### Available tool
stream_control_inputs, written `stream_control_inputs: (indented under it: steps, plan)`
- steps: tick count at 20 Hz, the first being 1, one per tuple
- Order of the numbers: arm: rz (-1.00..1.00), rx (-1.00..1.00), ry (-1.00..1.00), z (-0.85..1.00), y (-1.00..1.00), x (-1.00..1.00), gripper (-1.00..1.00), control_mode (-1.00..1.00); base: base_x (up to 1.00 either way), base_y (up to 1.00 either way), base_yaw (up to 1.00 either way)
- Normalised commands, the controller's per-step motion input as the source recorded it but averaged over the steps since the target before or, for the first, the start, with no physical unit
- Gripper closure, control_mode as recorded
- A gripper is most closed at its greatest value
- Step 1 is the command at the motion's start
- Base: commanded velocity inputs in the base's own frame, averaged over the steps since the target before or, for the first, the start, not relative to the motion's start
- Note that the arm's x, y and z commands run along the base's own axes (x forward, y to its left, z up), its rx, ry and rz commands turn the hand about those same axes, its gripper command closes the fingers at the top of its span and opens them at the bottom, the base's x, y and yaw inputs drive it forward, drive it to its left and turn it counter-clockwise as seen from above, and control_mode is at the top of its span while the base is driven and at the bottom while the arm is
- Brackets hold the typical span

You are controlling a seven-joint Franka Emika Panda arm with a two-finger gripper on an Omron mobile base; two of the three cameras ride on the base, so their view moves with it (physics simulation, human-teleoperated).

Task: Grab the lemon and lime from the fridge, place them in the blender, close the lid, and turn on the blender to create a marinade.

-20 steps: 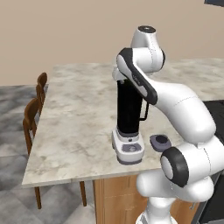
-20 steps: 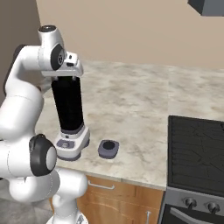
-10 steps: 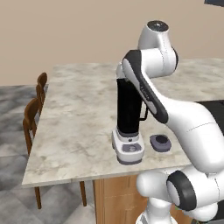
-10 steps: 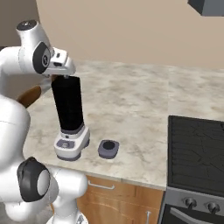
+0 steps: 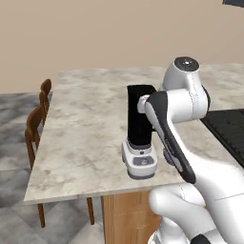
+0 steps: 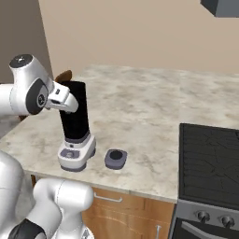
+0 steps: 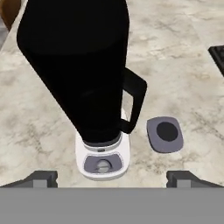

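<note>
2 finger tips show at the bottom of the hand view, 1 at the left (image 7: 43,178) and 1 at the right (image 7: 183,178), set wide apart with nothing between them, so the gripper (image 7: 113,179) is spread open and holds nothing. It looks down on the blender (image 7: 94,78) from above and in front. The blender stands upright on the marble counter (image 5: 86,124) near its front edge: black jar on a pale grey base, round dial (image 7: 103,165) facing the camera, side handle (image 7: 135,103) on the right in the hand view. Whether anything is inside the jar cannot be told, the jar is plain black. The lid (image 7: 165,134) lies flat on the counter just beside the blender base, on the handle side, apart from it, dark centre up. In the right base view the blender (image 6: 74,126) sits at the counter's near left part with the lid (image 6: 115,158) to its right, and the black stove top (image 6: 210,163) is well apart further right. The wrist is level with the jar's upper part, close by its front. In the left base view the arm crosses in front of the blender (image 5: 139,131). 2 wooden chairs (image 5: 37,128) stand at the counter's far left side.
</note>
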Motion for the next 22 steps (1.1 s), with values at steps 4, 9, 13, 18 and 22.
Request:
stream_control_inputs:
  steps: [4,9,13,18,22]
  plan:
    - [-0.07,0.09,0.05,-0.43,-0.54,-0.2,-1.0,-1.0,0.0,0.0,0.0]
    - [0.0,0.0,0.08,-0.09,-0.05,0.18,-1.0,1.0,0.0,-0.07,0.0]
    - [0.0,0.0,0.0,0.0,0.0,0.0,-1.0,1.0,-0.24,-0.87,0.11]
    - [0.0,0.0,0.0,0.0,0.0,0.0,-1.0,1.0,-0.4,-0.99,0.46]
    - [0.0,0.0,0.0,0.0,0.0,0.0,-1.0,1.0,-0.73,-0.81,0.52]
